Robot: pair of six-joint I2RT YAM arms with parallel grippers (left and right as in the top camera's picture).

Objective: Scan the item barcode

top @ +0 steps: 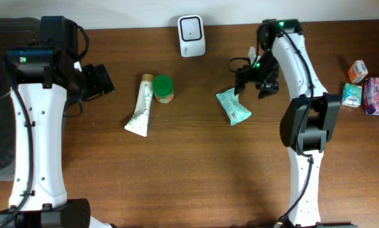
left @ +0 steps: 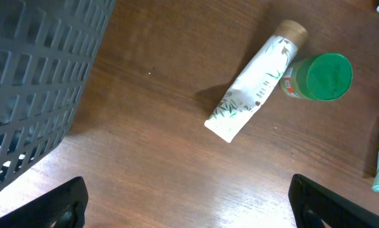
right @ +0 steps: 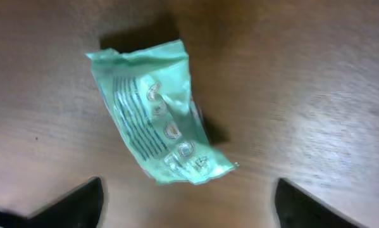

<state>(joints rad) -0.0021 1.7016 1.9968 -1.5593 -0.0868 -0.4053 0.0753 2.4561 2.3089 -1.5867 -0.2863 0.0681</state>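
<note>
Overhead view of a dark brown wooden surface (top: 195, 171) with a white robot arm at each side. A crumpled mint-green packet (top: 233, 106), the item to be scanned, lies flat on the surface right of centre. The right hand (top: 251, 77) hovers just beyond the packet's far end, closing, its two dark fingers (right: 69, 202) still apart with nothing between them. In the right wrist view the packet sits on the wood ahead of the fingertips, clear of both, with printed lines and small round pictures along its face. No barcode can be made out. A white scanner box (top: 192, 35) with a dark square window stands at the far edge of the surface, near the middle, apart from the packet. The left hand (top: 97, 81) is at the far left, spread fully open and empty, beside a grey slatted basket (left: 37, 82). Left of centre lies a white tube (top: 140, 105) with a tan cap, and a green-lidded jar (top: 163, 88) stands just beside its cap end. Several small colourful packs (top: 366, 88) sit at the far right edge.
</note>
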